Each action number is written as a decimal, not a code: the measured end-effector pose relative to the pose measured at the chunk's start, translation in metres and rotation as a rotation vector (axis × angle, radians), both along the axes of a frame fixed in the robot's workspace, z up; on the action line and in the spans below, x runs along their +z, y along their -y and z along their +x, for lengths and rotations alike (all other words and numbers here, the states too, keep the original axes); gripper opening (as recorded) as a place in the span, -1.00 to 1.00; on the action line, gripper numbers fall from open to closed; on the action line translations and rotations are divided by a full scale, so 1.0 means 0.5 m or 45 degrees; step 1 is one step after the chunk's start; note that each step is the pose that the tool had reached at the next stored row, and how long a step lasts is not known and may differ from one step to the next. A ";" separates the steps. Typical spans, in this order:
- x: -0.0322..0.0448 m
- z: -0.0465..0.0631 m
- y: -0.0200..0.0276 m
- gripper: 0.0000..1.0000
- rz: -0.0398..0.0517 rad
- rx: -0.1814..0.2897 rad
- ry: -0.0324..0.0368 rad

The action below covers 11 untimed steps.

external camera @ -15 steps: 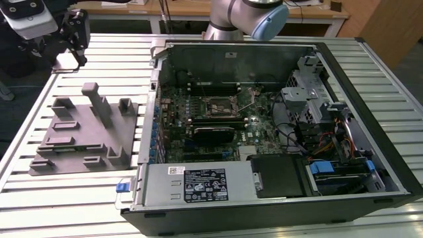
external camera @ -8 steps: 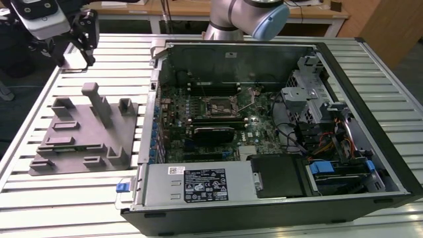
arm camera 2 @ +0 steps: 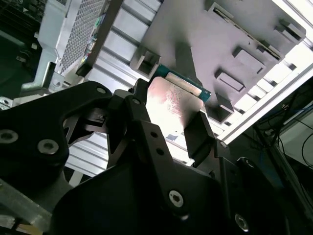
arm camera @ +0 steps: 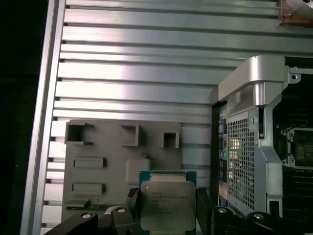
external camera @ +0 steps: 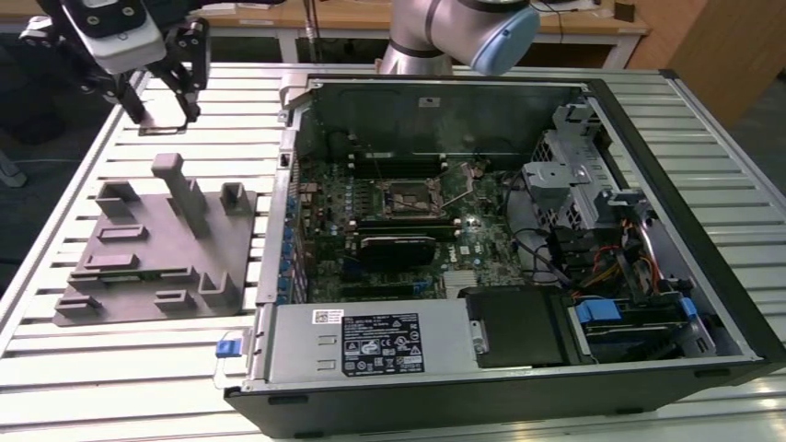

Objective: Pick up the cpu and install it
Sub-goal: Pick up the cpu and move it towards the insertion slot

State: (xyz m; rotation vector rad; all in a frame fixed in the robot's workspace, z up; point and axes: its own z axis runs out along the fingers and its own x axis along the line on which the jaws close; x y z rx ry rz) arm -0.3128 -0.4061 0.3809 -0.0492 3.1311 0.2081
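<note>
The black two-fingered gripper (arm camera: 167, 197) is clamped on the cpu, a small flat square chip with a silvery-grey metal lid and a thin green rim (arm camera: 165, 210); its dark fingers (arm camera 2: 198, 129) press on two opposite edges, which leaves the lid and the underside untouched, probably to spare the contacts; the chip lies flat between them, lid towards the first wrist camera, so it looks ready to go down level into a seat; in both wrist views it hangs clear of everything under it, and the exterior view puts the tool (external camera: 160, 106) well above the table; under the gripper, and showing past the chip, lies the flat grey moulded fixture plate with raised blocks and shallow pockets (arm camera: 112, 147), one rounded-square post (arm camera: 138, 169) standing bare close by the chip, so I judge the pick-up done; beneath that plate runs the slatted aluminium table (arm camera: 146, 73); further off, to one side of the tool, stands the open black-and-silver computer case (arm camera: 244, 78), laid on its side so the board faces up; deepest inside it sits the square black motherboard socket with its metal frame (external camera: 411, 195), well apart from the held chip, so installing is not yet done.
</note>
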 end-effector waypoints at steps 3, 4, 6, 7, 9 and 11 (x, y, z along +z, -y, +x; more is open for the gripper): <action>0.000 0.018 0.0000 0.08 0.001 0.000 -0.0001; 0.000 0.024 -0.0001 0.08 0.002 0.000 -0.0001; 0.000 0.035 0.0000 0.08 0.002 0.000 -0.0001; 0.000 0.040 0.0000 0.08 0.002 0.000 -0.0001; 0.000 0.051 0.0000 0.08 0.002 0.000 -0.0001; 0.000 0.061 -0.0004 0.08 -0.006 0.000 0.0000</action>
